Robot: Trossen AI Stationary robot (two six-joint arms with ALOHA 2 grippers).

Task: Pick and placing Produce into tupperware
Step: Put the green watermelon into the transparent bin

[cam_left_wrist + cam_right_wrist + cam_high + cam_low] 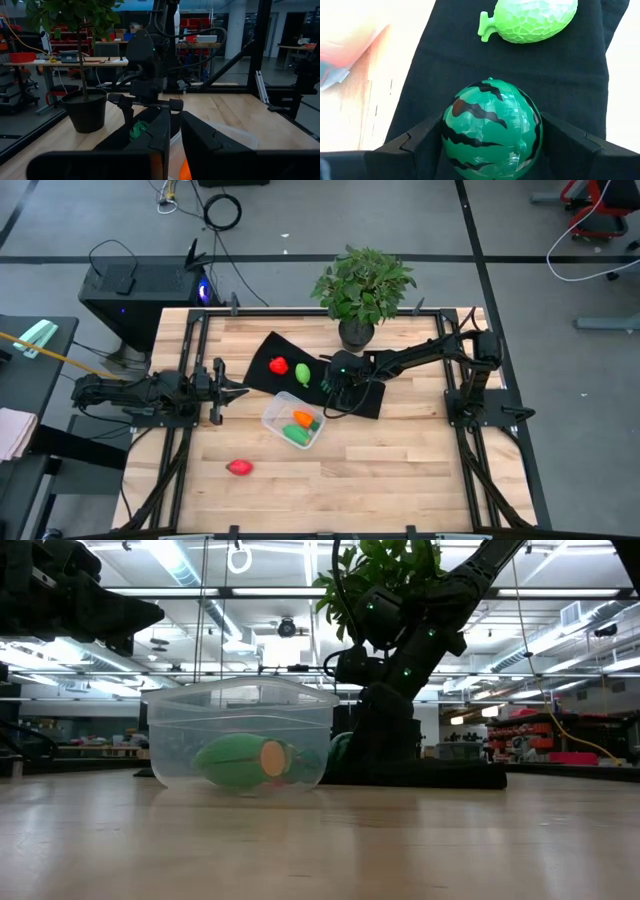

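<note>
Right pincer (490, 137) is sitting low over the black mat (365, 400), its two fingers flanking the dark striped watermelon (491, 127) and touching its sides. Light green bumpy piece (532, 20) is lying just beyond on the mat, red piece (279, 366) beside it toward 9 o'clock. Clear tupperware (275, 412) is sitting on the table (400, 470) at the mat's 7 o'clock, carrying the carrot (303, 418) and a green piece (296, 435). Second red piece (239, 468) is lying alone toward 7 o'clock. Left pincer (236, 391) is waiting at the tupperware's 9 o'clock, fingers narrow, holding nothing
</note>
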